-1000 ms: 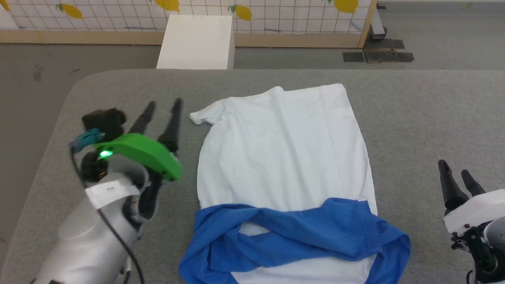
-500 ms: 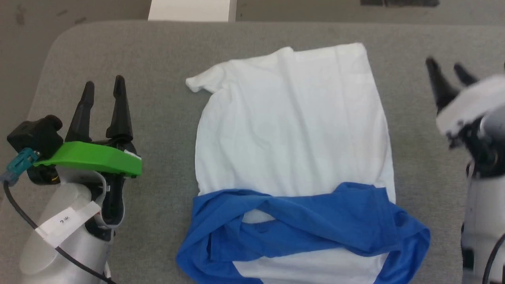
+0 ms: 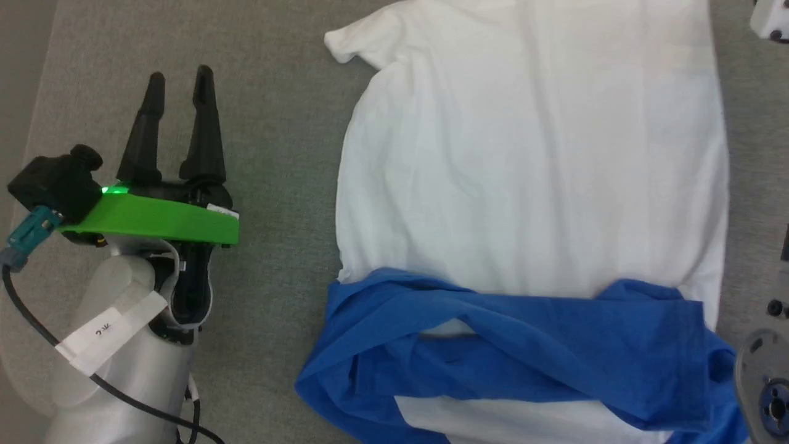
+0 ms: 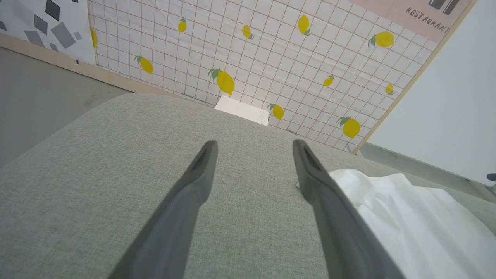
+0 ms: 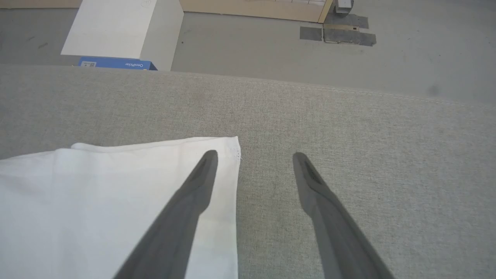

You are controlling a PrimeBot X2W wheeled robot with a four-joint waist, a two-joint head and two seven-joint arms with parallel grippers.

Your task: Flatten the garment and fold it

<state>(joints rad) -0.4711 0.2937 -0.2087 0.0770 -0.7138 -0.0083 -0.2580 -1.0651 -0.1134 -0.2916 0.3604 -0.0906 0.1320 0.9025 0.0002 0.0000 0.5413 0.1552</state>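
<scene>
The garment [image 3: 530, 160] lies spread on the grey padded table [image 3: 277, 185], its white body flat and its blue sleeves [image 3: 524, 333] folded across the near part. My left gripper [image 3: 179, 77] stands open over bare table to the garment's left, empty; in the left wrist view the gripper [image 4: 254, 145] has the garment's white edge [image 4: 407, 217] to its right. My right gripper [image 5: 254, 155] is open above the garment's far right corner [image 5: 228, 145], one finger over the cloth and the other over the table. In the head view a piece of the right arm [image 3: 767, 18] shows at the upper right.
Beyond the table's far edge a white box [image 5: 112, 29] stands on the floor with a blue box [image 5: 114, 64] beside it. A lemon-patterned partition [image 4: 271, 50] runs behind. Dark patches [image 5: 337, 34] mark the floor at the far right.
The head camera has tilted down and closer, so the whole picture has shifted. The right gripper has moved forward to the garment's far right corner. The left gripper has drawn back to the left.
</scene>
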